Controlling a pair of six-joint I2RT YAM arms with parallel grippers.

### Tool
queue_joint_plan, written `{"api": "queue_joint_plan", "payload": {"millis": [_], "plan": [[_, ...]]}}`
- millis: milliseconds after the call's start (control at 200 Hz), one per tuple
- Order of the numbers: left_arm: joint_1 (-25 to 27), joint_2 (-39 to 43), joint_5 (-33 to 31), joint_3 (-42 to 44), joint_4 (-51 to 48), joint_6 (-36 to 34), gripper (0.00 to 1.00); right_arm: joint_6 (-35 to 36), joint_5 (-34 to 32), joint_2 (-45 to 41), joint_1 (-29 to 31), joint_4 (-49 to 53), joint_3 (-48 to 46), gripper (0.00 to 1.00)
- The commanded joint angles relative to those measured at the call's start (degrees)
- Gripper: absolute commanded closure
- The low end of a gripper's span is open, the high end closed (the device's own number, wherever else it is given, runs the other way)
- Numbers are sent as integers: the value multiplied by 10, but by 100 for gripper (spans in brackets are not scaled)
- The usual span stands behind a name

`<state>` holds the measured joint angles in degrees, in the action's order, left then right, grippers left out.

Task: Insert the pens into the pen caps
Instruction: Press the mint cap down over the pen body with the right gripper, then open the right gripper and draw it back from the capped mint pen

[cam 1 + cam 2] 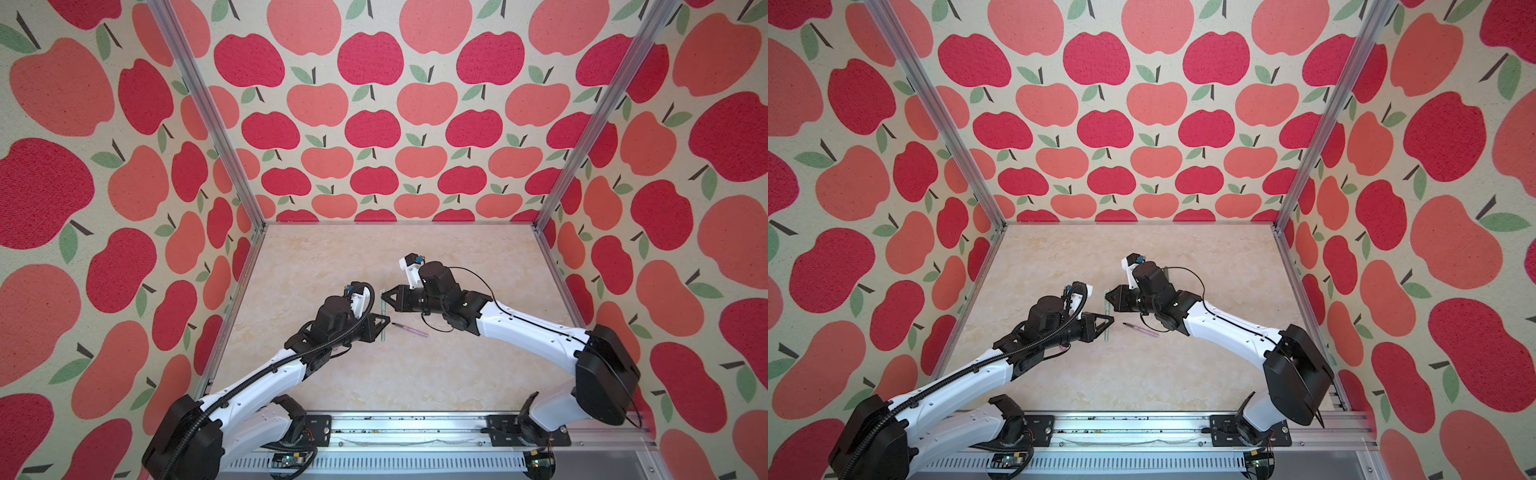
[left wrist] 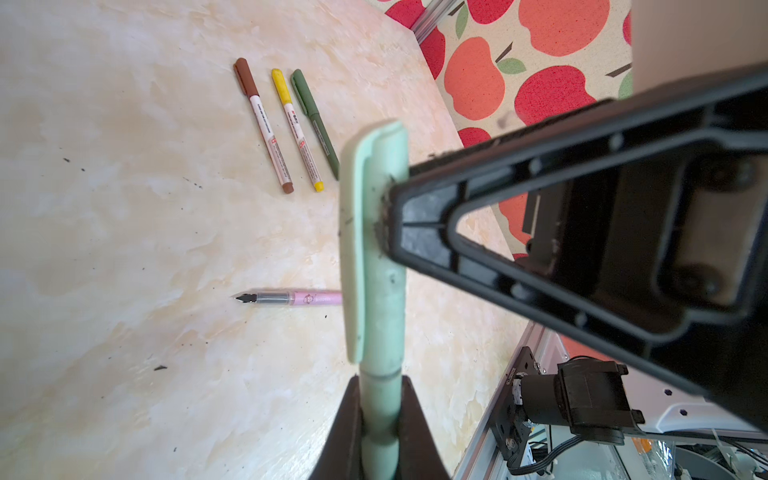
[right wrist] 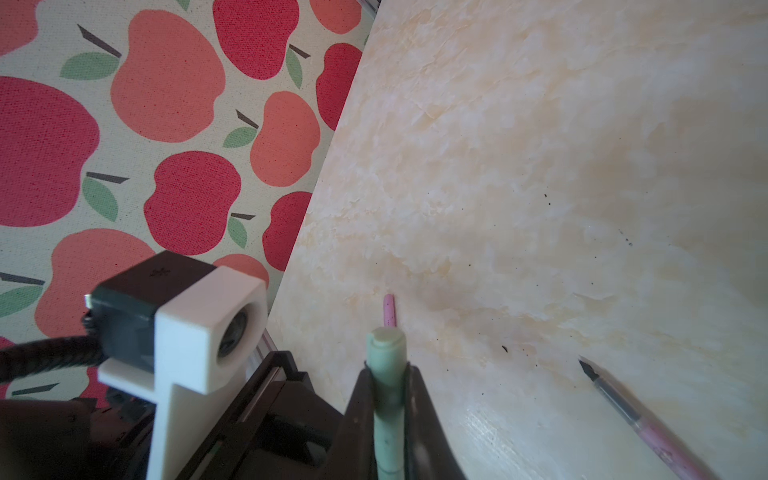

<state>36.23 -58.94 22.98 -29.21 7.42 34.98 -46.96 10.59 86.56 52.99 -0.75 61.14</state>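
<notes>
A pale green pen (image 1: 382, 332) (image 1: 1106, 332) hangs above the table between both grippers. In the left wrist view my left gripper (image 2: 380, 384) is shut on its barrel (image 2: 380, 415). The pale green pen cap (image 2: 374, 249), with its clip, sits on the pen, and its seam lies just past my left jaws. My right gripper (image 3: 388, 370) (image 1: 383, 297) is shut on that cap from the side. My left gripper (image 1: 387, 322) meets the pen lower down. An uncapped pink pen (image 1: 409, 329) (image 2: 291, 297) (image 3: 644, 419) lies on the table nearby. A pink pen cap (image 3: 389, 309) lies beyond the held pen.
Three capped pens lie side by side on the marble table: brown-capped (image 2: 264, 124), yellow-capped (image 2: 297, 129) and dark green (image 2: 316, 120). Apple-patterned walls with aluminium posts (image 1: 232, 166) close in three sides. A metal rail (image 1: 395, 428) runs along the front.
</notes>
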Motion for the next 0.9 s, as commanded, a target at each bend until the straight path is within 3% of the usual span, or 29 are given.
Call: {"api": "queue_joint_plan", "payload": {"millis": [0,170,355,510,690,896], "plan": [[-2,6,2,-26,9,-31,100,6,32,-10,7,21,-3,96],[-2,5,10,-28,5,-44,100,22,26,-22,6,33,3,86],[-3,6,51,-34,-8,-83,100,71,24,-55,-1,61,11,57],[-7,12,101,-49,-38,-112,100,115,49,-91,-11,77,6,44],[-9,18,158,-58,-49,-125,100,144,70,-125,-27,99,0,43],[-9,15,212,-63,-35,-118,100,149,94,-138,-38,99,-7,49]]}}
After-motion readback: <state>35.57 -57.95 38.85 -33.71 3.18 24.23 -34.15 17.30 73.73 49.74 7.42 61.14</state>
